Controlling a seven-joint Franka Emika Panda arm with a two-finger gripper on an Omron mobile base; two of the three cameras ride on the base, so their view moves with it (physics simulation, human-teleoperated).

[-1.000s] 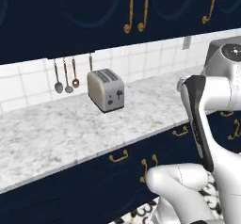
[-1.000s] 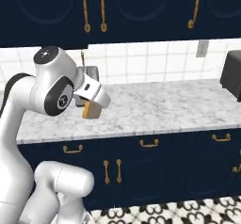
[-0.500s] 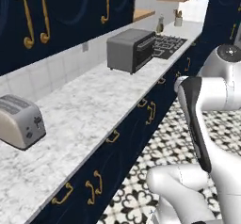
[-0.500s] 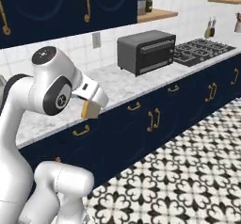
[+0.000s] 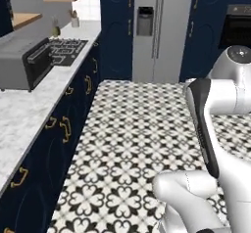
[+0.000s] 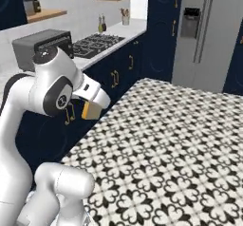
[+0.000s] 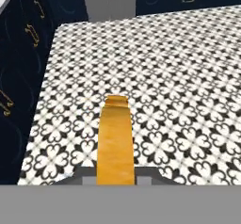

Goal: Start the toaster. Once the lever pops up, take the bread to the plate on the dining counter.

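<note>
I can read no text, label, brand, number or sign anywhere here. The microwave point(image 5: 24, 63) front shows no lettering I can make out, and the fridge point(image 5: 157, 31) dispenser panel is a dark blank. The bottles point(image 6: 101, 24) on the counter are too small for me to tell any label. The floor point(image 7: 155, 77) carries a black-and-white pattern with no writing in it.
</note>
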